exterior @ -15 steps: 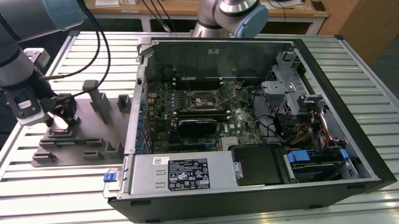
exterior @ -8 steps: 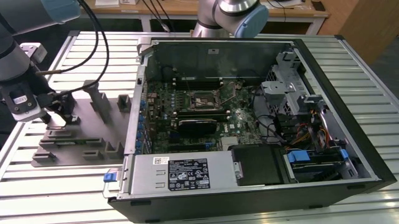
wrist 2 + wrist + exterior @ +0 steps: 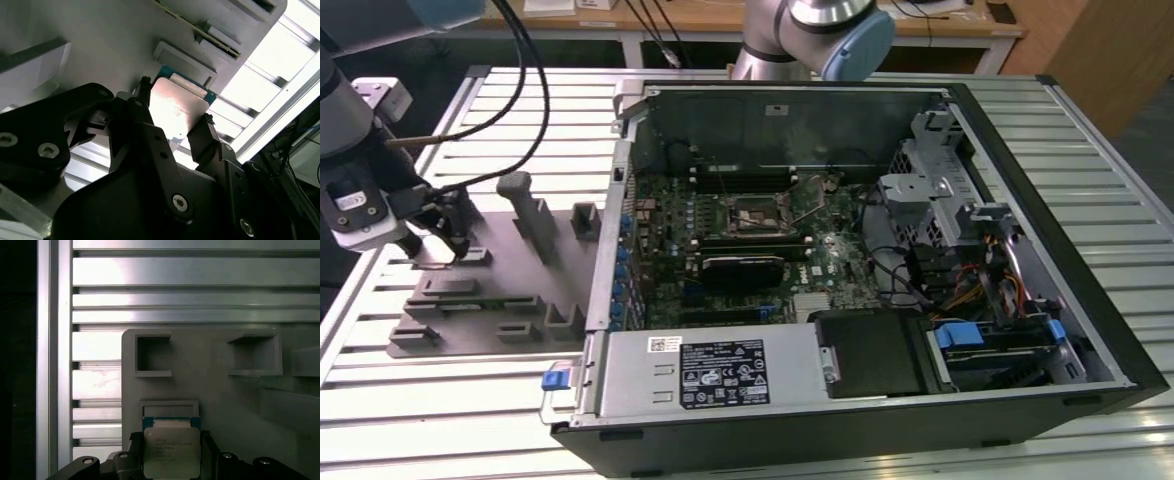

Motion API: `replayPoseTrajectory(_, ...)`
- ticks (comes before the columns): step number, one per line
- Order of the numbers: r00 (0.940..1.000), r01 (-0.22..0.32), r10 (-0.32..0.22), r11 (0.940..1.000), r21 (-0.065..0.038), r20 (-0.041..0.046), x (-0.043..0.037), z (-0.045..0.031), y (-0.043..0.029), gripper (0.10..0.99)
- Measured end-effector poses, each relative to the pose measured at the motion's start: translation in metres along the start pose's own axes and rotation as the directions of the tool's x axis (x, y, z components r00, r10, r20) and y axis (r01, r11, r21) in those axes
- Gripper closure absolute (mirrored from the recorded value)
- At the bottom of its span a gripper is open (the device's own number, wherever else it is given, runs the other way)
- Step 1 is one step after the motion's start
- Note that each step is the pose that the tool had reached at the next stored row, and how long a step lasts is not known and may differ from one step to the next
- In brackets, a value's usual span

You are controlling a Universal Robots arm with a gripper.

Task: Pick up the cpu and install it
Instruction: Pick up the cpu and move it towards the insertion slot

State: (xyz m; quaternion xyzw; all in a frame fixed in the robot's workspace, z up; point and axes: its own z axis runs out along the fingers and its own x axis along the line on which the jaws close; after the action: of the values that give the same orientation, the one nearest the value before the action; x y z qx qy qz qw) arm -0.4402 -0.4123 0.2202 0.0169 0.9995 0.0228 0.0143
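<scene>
**A:** Start at the exterior view's left. What surrounds the work?

**B:** The end effector hangs low over a grey fixture tray lying on the slatted metal worktop. Upright posts rise from the tray just beside it, toward the exterior view's right.

**A:** And the cpu?

**B:** In both wrist views the cpu sits between the black fingers, silver top showing, with a green edge along one side. The fingers press on two opposite sides, so the end effector is clamped on it. It is at the tray's square pocket. Whether it rests there or is slightly raised, I can't tell.

**A:** Further right?

**B:** The open computer case lies on its side, well apart from the end effector. Its metal wall stands between the tray and the motherboard. The black socket is mid-board, the power supply is nearer the camera, and coloured cables crowd the far right.

**A:** What's hidden?

**B:** The first wrist view cuts off the cpu's near edge. In the second wrist view, glare whitens its top and the end effector's body covers one corner. The socket is too small to judge whether it's open.
</scene>
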Motion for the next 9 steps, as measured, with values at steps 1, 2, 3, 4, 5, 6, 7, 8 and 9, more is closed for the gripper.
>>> replayPoseTrajectory(1, 1.0000, 0.000, 0.000, 1.0000, 0.000, 0.0001, -0.0001, -0.0020, 0.0001, 0.541)
replayPoseTrajectory(2, 1.0000, 0.000, 0.000, 1.0000, 0.000, 0.0001, -0.0001, -0.0042, 0.0002, 0.541)
replayPoseTrajectory(3, 1.0000, 0.000, 0.000, 1.0000, 0.000, 0.0003, -0.0002, -0.0064, 0.0003, 0.541)
replayPoseTrajectory(4, 1.0000, 0.000, 0.000, 1.0000, 0.000, 0.0001, -0.0002, -0.0088, 0.0004, 0.541)
replayPoseTrajectory(5, 1.0000, 0.000, 0.000, 1.0000, 0.000, 0.0002, -0.0003, -0.0113, 0.0005, 0.541)
replayPoseTrajectory(6, 1.0000, 0.000, 0.000, 1.0000, 0.000, 0.0001, -0.0004, -0.0137, 0.0006, 0.541)
replayPoseTrajectory(7, 1.0000, 0.000, 0.000, 1.0000, 0.000, 0.0002, -0.0004, -0.0161, 0.0008, 0.541)
replayPoseTrajectory(8, 1.0000, 0.000, 0.000, 1.0000, 0.000, 0.0002, -0.0005, -0.0185, 0.0009, 0.541)
replayPoseTrajectory(9, 1.0000, 0.000, 0.000, 1.0000, 0.000, 0.0002, -0.0006, -0.0210, 0.0010, 0.541)
